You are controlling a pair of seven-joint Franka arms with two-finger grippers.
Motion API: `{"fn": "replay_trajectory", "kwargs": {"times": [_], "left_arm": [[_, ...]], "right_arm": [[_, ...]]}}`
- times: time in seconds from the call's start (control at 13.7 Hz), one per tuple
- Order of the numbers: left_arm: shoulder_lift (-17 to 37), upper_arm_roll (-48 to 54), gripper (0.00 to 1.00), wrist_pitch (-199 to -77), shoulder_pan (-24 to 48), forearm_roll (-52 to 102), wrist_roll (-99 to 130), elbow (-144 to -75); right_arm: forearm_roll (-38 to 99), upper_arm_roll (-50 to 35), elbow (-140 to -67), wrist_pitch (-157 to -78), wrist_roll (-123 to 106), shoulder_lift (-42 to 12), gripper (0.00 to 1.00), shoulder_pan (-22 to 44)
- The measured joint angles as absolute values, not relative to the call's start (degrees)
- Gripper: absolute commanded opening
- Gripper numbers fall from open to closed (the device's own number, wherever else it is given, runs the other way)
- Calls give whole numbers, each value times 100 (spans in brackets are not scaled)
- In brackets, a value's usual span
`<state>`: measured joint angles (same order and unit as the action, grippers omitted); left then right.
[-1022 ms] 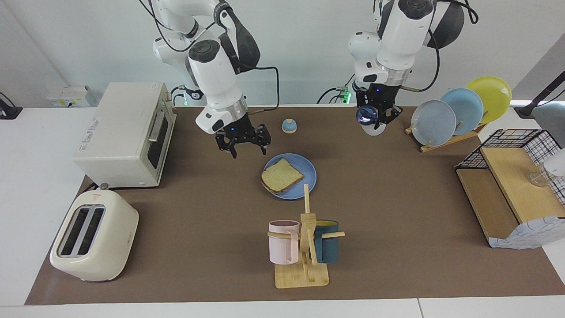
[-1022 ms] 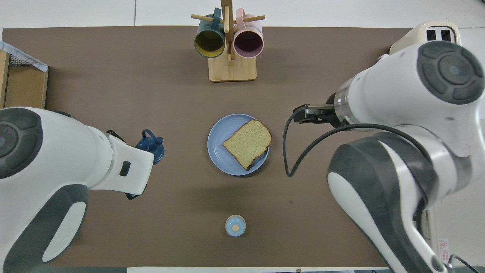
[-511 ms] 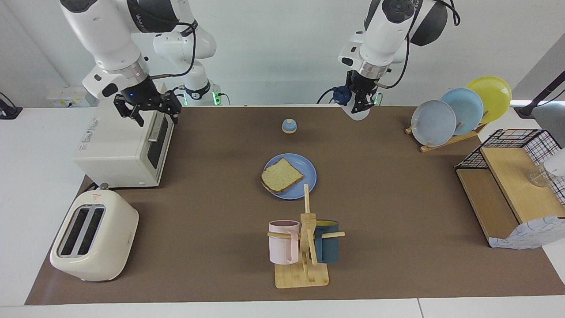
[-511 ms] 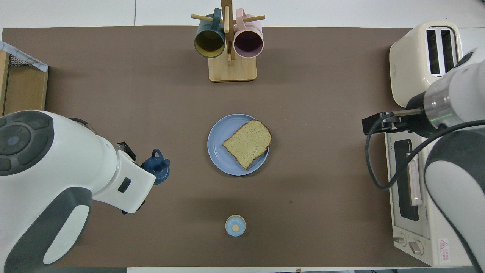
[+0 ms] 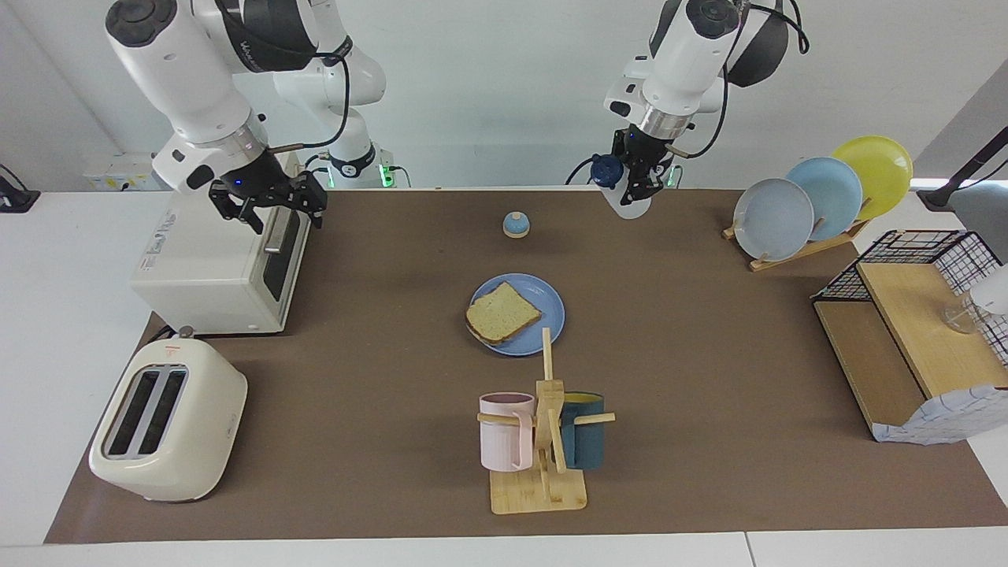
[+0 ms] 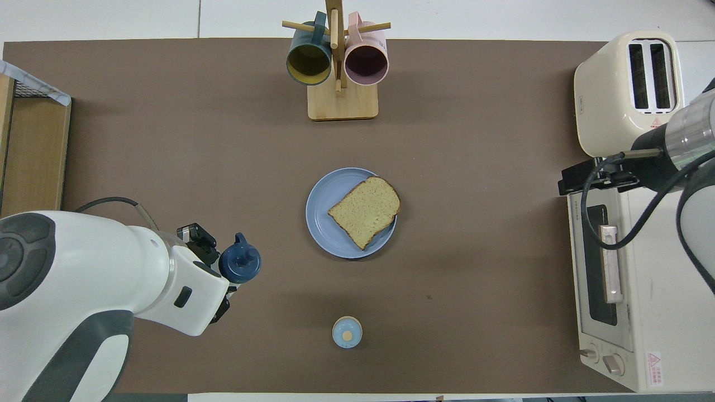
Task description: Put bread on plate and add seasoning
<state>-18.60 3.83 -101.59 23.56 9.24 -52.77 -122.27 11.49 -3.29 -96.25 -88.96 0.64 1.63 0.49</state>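
The bread (image 5: 502, 313) (image 6: 366, 211) lies flat on the blue plate (image 5: 547, 303) (image 6: 323, 226) in the middle of the brown mat. My left gripper (image 5: 642, 185) (image 6: 223, 268) is raised and shut on the seasoning (image 5: 628, 205) (image 6: 240, 263), a white bottle with a navy cap, tilted. It hangs over the mat, apart from the plate. My right gripper (image 5: 276, 209) (image 6: 578, 180) hangs open and empty over the toaster oven's door edge.
A small blue bell (image 5: 516, 224) (image 6: 347, 331) stands nearer to the robots than the plate. A mug rack (image 5: 543, 425) stands farther out. Toaster oven (image 5: 220, 252) and toaster (image 5: 165, 421) fill the right arm's end; a plate rack (image 5: 819, 197) and wire shelf (image 5: 913, 331) fill the left arm's end.
The right arm has pulled away from beside the plate and now hangs over the toaster oven. The left gripper has slightly lowered the seasoning and drawn it back toward the robots.
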Motion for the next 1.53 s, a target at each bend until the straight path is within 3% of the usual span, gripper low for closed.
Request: {"fn": "replay_trajectory", "kwargs": {"times": [0.44, 0.73, 0.88, 1.1, 1.31, 1.53], "left_arm": [[-1862, 383, 0, -10168, 2356, 927, -5277, -12228], [-1862, 385, 0, -10170, 2361, 928, -5277, -12228], [-1862, 385, 0, -10173, 2363, 928, -5277, -12228], [-1863, 385, 0, -10176, 2363, 929, -5277, -12228], [-1863, 388, 0, -10177, 2365, 930, -5277, -12229], [-1863, 404, 0, -10178, 2369, 932, -5277, -12229]], "right_arm": [[1676, -637, -9599, -8549, 67, 425, 100, 1292], [2154, -589, -9592, -8478, 210, 468, 100, 1291], [2877, -592, -9571, -8787, 1242, 477, 100, 1422], [3033, -625, -9550, -9974, 2942, 477, 100, 2323], [3032, -641, -9571, -10759, 3764, 440, 75, 2967], [3030, -639, -9597, -11399, 4115, 193, 59, 3323]]}}
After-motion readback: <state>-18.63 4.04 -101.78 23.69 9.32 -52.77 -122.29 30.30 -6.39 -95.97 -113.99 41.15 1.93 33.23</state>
